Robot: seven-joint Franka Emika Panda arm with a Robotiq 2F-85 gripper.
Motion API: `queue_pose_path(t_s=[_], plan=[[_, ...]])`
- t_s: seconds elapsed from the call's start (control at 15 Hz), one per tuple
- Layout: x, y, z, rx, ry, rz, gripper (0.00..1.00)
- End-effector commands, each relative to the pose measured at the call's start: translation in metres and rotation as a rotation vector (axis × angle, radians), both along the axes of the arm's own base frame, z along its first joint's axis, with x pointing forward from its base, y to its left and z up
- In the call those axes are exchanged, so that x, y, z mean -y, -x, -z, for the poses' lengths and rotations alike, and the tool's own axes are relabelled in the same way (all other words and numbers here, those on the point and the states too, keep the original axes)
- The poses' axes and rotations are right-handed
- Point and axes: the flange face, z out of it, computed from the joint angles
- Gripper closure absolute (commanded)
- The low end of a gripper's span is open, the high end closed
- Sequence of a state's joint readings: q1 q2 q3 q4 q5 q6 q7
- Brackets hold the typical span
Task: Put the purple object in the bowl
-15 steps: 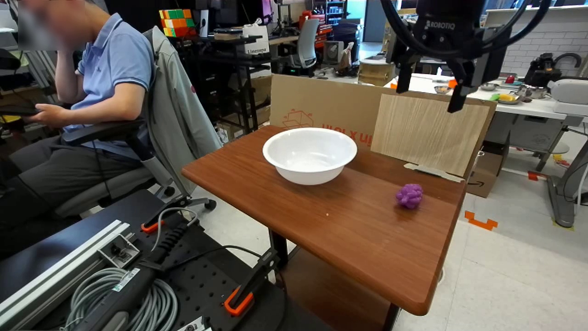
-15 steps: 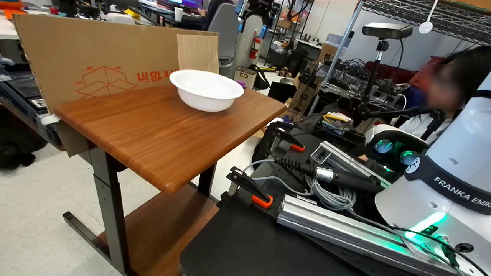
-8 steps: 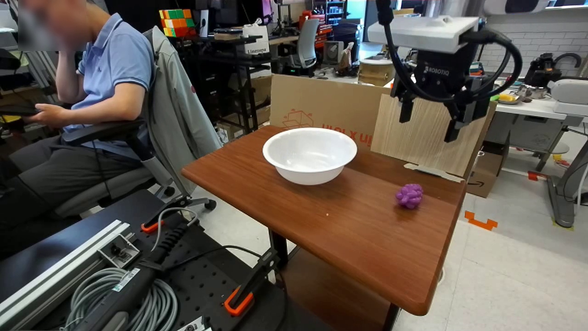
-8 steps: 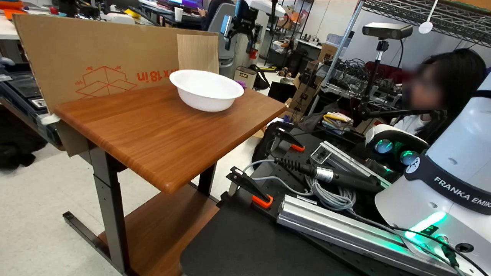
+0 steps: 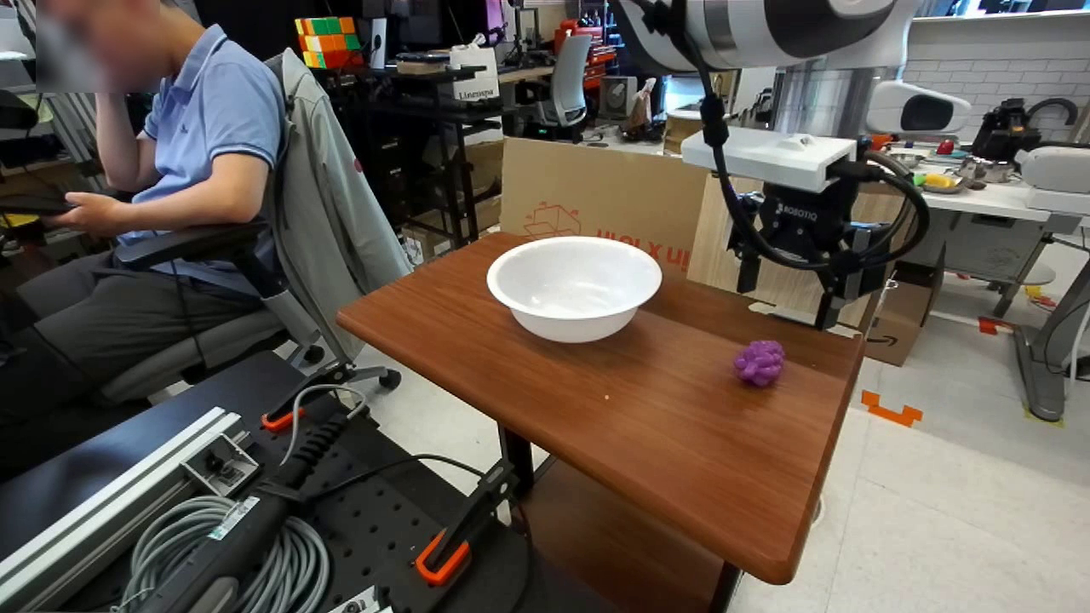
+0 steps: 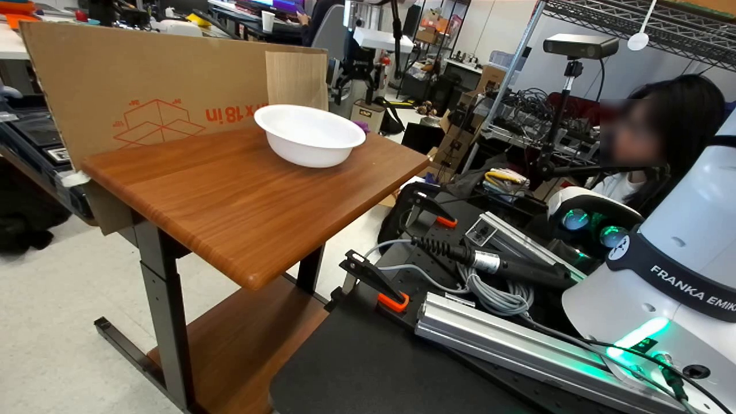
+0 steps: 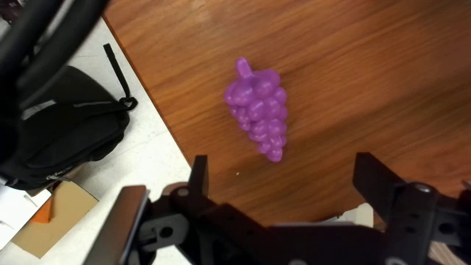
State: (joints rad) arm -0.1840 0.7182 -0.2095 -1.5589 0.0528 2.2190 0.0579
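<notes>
The gripper [image 5: 787, 303], spread wide, has dropped closer to the purple object [image 5: 759, 363], which lies right of the bowl [image 5: 570, 325] on the surface [image 5: 596, 430] in an exterior view, so grasping likely follows.

Looks like a robotics lab to me, with that robot arm [image 6: 632, 310] lettered Franka Emika, the coiled cable [image 5: 304, 545] on a perforated black board [image 5: 375, 511], and a camera [image 6: 581, 46] on a stand [image 6: 559, 115] near a wire rack [image 6: 675, 37] piled with tangled cords [image 6: 520, 106]. Farther back I can see an office chair [image 5: 570, 81] and a lit screen [image 6: 280, 6].
</notes>
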Motion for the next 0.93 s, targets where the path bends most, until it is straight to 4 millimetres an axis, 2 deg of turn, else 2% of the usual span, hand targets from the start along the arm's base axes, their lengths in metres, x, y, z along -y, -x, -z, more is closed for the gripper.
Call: queue_pose_path(t_s=[0.0, 0.27, 0.33, 0.6, 0.73, 0.87], plan=[[0.005, -0.006, 0.024, -0.026, 0.044, 0.017, 0.0], [0.005, 0.001, 0.048, -0.068, 0.047, 0.041, 0.0], [0.006, 0.002, 0.052, -0.075, 0.052, 0.046, 0.18], [0.007, 0.004, 0.056, -0.077, 0.052, 0.056, 0.49], [0.004, 0.002, 0.045, -0.053, 0.039, 0.058, 0.64], [-0.003, 0.003, 0.023, -0.013, 0.005, 0.064, 0.79]])
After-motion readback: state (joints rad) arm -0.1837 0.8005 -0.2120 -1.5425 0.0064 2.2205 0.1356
